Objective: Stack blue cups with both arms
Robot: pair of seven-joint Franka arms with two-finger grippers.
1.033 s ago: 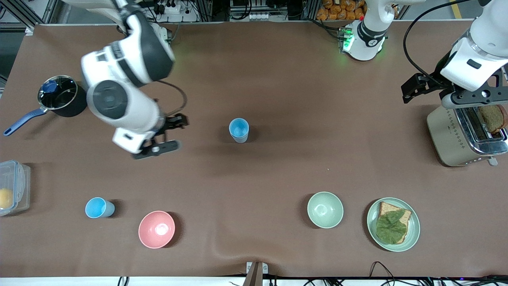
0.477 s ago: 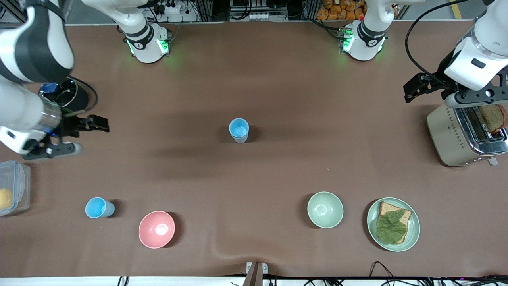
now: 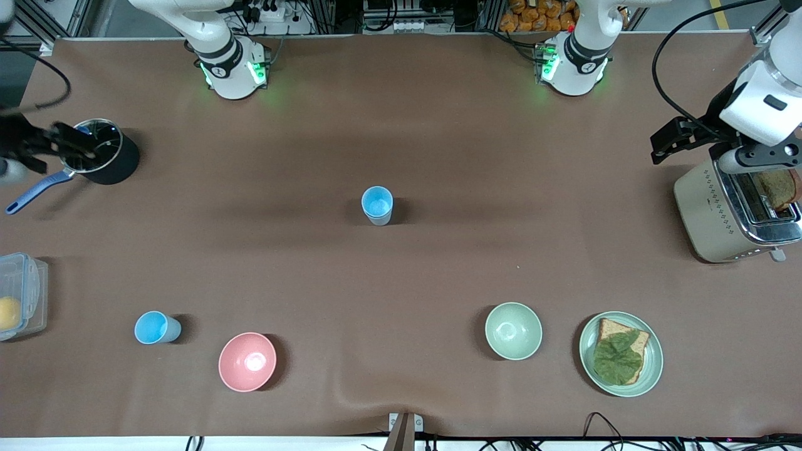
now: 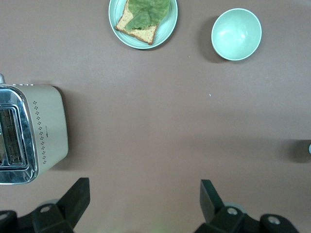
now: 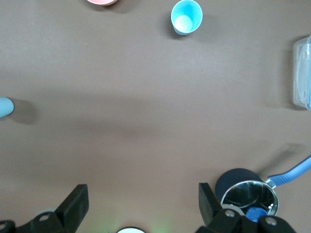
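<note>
One blue cup point(image 3: 377, 205) stands upright at the middle of the table; I cannot tell whether a second cup is nested in it. Another blue cup point(image 3: 156, 327) stands nearer the front camera, toward the right arm's end, beside the pink bowl point(image 3: 247, 361). It also shows in the right wrist view point(image 5: 186, 16), with the middle cup at the frame's edge point(image 5: 5, 107). My right gripper point(image 5: 142, 201) is open and empty, high beside the pot point(image 3: 99, 151). My left gripper point(image 4: 145, 199) is open and empty, high beside the toaster point(image 3: 736, 210).
A pale green bowl point(image 3: 513, 330) and a plate point(image 3: 651, 369) with toast and lettuce sit near the front camera toward the left arm's end. A clear lidded container point(image 3: 22, 294) sits at the right arm's end. The toaster holds a slice of bread.
My right arm has swung away from the middle cup to its own end of the table, by the pot. My left arm has drifted slightly farther toward its end. The cups have not moved.
</note>
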